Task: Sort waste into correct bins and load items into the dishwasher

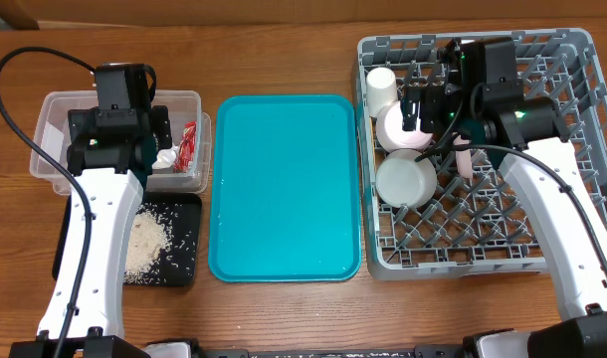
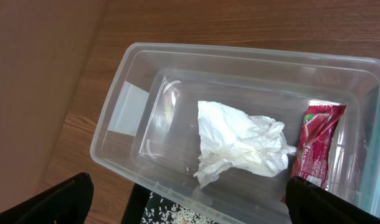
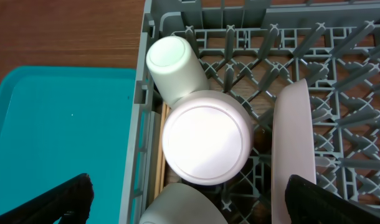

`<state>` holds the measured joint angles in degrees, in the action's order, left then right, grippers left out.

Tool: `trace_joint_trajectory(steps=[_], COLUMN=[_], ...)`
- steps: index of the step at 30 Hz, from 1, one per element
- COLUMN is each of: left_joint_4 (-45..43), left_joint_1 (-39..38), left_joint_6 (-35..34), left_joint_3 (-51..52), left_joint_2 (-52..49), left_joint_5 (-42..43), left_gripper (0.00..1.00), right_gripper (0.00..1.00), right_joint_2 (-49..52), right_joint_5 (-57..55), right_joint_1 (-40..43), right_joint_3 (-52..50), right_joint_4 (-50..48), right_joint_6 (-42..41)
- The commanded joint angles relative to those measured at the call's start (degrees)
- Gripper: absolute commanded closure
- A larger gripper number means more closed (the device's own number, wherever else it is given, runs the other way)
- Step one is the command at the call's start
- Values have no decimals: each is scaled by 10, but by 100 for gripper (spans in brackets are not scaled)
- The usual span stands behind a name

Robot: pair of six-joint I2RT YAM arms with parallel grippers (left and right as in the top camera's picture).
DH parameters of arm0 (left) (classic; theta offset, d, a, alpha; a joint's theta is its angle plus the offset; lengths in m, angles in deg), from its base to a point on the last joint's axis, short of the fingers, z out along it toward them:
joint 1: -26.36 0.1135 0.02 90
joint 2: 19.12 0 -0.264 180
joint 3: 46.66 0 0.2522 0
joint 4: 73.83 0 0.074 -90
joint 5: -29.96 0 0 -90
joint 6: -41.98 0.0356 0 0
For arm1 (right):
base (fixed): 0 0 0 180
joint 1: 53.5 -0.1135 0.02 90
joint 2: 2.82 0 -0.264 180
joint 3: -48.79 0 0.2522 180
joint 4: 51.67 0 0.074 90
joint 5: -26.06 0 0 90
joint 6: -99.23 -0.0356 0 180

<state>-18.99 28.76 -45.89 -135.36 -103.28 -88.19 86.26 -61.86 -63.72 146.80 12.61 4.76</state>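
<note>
We judge the task complete or nearly so. The tissue (image 2: 240,146) and red wrapper (image 2: 314,143) lie in the clear tub (image 1: 55,169), upper left of the overhead frame; the rice (image 1: 146,244) lies on the black tray (image 1: 187,267) just below it. The cup (image 1: 382,89), small bowl (image 1: 401,127), larger bowl (image 1: 405,179) and pink plate (image 1: 464,159) sit in the dish rack (image 1: 542,234) at right. The left fingers (image 2: 59,202) and right fingers (image 3: 53,202) both stand released, grasping nothing. Nothing shows on the teal tray (image 1: 284,189) at centre

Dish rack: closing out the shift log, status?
Left gripper open over tub, right gripper open over dish rack. Cup, small bowl, large bowl, plate racked. Tissue, wrapper in tub. Nothing blocking.
</note>
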Motion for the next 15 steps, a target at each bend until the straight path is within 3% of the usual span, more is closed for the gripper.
trace_joint_trajectory(steps=[1,15], left_joint_4=[-2,-2], left_joint_1=[2,2], left_joint_6=[11,11], left_joint_3=[-9,-9], left_joint_2=[6,6], left_joint_5=[-7,-7], left_gripper=[0,0], right_gripper=[0,0], right_joint_2=[-24,-323], right_joint_5=[-5,-46], right_joint_1=[-1,3], right_joint_3=[16,6], right_joint_4=[-2,-34], right_joint_6=[0,4])
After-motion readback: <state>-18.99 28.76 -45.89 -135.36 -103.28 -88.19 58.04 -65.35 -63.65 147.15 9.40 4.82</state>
